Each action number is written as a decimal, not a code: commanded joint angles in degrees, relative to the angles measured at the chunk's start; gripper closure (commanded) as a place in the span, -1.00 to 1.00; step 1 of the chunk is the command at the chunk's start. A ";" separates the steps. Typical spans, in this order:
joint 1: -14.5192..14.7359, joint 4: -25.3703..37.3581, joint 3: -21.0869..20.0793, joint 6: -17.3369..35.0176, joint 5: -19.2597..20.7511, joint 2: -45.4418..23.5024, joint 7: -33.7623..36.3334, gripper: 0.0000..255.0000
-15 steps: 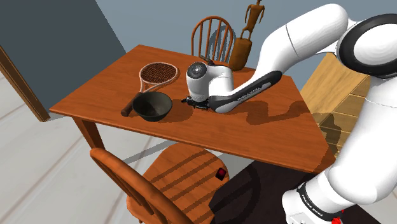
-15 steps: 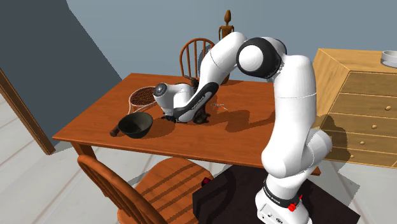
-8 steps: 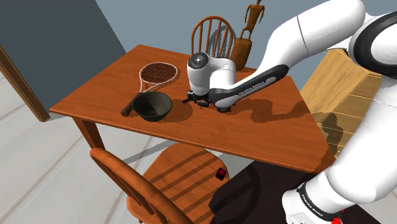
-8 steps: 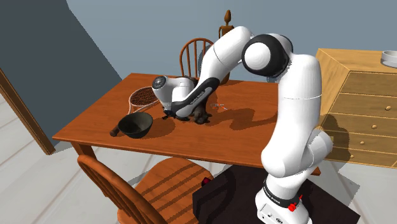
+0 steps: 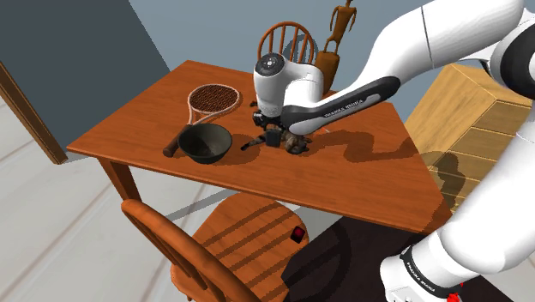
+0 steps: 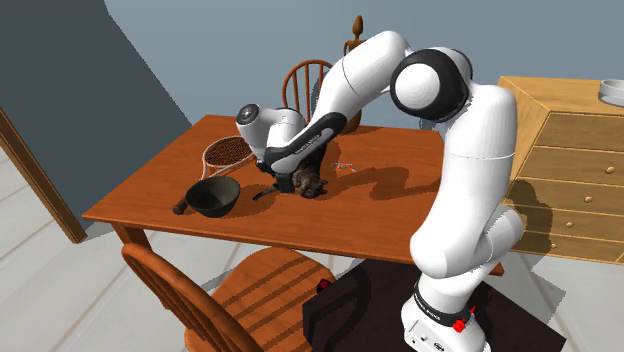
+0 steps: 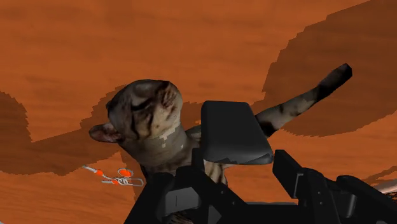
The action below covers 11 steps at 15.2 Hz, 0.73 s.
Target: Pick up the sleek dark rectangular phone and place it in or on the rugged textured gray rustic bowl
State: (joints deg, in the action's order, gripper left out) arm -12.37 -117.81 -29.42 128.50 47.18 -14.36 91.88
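Note:
My black gripper (image 7: 232,167) is shut on a dark rectangular phone (image 7: 232,130), which stands up between the fingers. In the shoulder view the gripper (image 5: 273,135) hangs just above the wooden table (image 5: 360,172), to the right of the dark grey bowl (image 5: 204,142). The bowl sits upright and empty near the table's front edge; the second exterior view has the bowl (image 6: 212,197) left of the gripper (image 6: 290,180). A striped cat figurine (image 7: 149,127) stands on the table right behind the phone.
A racket (image 5: 210,100) lies behind the bowl, its handle reaching past the bowl's left side. A brown carved figure (image 5: 330,51) stands at the table's back edge. Wooden chairs stand at the front (image 5: 184,249) and back (image 5: 287,43). A dresser (image 6: 570,170) is at the right.
The hand has risen off the table with the phone between its fingers and shifted slightly back. The cat figurine beside it now shows. Bowl and racket have not moved.

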 commanded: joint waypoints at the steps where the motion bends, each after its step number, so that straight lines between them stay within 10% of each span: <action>1: -0.24 0.34 -0.32 -0.78 -1.21 1.03 -1.25 1.00; 11: 1.22 5.41 -2.18 -6.72 -4.70 1.95 -3.75 1.00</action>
State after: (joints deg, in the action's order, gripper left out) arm -11.88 -113.45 -31.29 122.74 42.22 -11.58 87.39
